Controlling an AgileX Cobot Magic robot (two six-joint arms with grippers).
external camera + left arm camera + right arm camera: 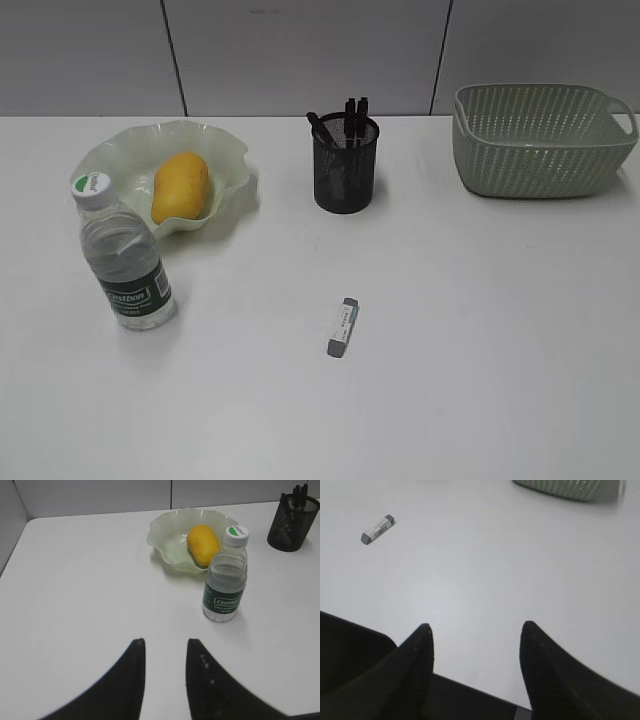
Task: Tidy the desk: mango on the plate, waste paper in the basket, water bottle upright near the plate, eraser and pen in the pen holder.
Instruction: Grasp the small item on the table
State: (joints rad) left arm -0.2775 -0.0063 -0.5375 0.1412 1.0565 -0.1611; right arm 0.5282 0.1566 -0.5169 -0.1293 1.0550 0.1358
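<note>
The mango (180, 187) lies in the wavy-rimmed plate (225, 150) at the back left of the desk (450, 330); both also show in the left wrist view, mango (203, 544) and plate (167, 535). The water bottle (122, 256) stands upright in front of the plate, also seen in the left wrist view (226, 582). Several black pens stand in the pen holder (345, 165). The eraser (343, 327) lies on the desk, also in the right wrist view (378, 529). The basket (540, 138) is at the back right. The waste paper is out of view. My left gripper (165, 642) and right gripper (476, 627) are open and empty.
Grey wall panels stand behind the desk. The desk's front edge shows dark under my right gripper in the right wrist view. Neither arm shows in the exterior view.
</note>
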